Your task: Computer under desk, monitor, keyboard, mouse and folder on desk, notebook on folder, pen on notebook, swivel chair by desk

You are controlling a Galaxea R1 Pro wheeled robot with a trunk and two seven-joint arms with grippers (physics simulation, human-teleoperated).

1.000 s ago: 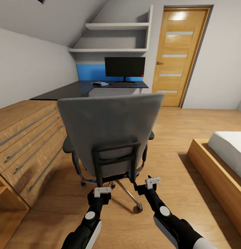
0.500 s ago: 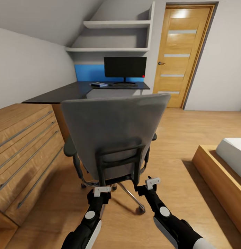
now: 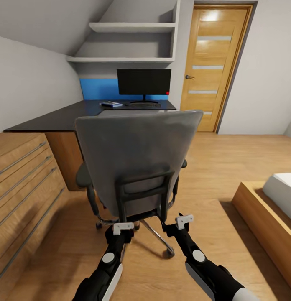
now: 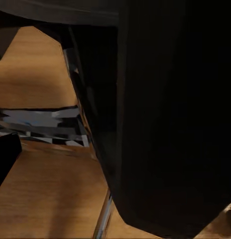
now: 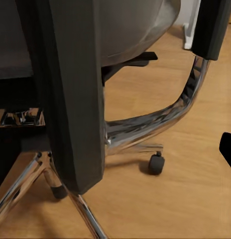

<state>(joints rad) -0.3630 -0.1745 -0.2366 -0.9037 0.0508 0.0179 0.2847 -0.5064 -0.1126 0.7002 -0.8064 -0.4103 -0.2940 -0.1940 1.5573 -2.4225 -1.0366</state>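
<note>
swivel chair (image 3: 135,163) on the floor, back toward robot, facing worktop (image 3: 74,115) | monitor (image 3: 144,82) at worktop's far edge | left end effector (image 3: 123,228), right end effector (image 3: 184,219) low behind chair frame, grip state cannot tell

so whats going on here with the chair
The robot stands right behind the swivel chair, with the left gripper and right gripper low at the back's black frame, seemingly pushing it. The chair faces the desk but is not at it. The monitor already stands on the desk.
</note>
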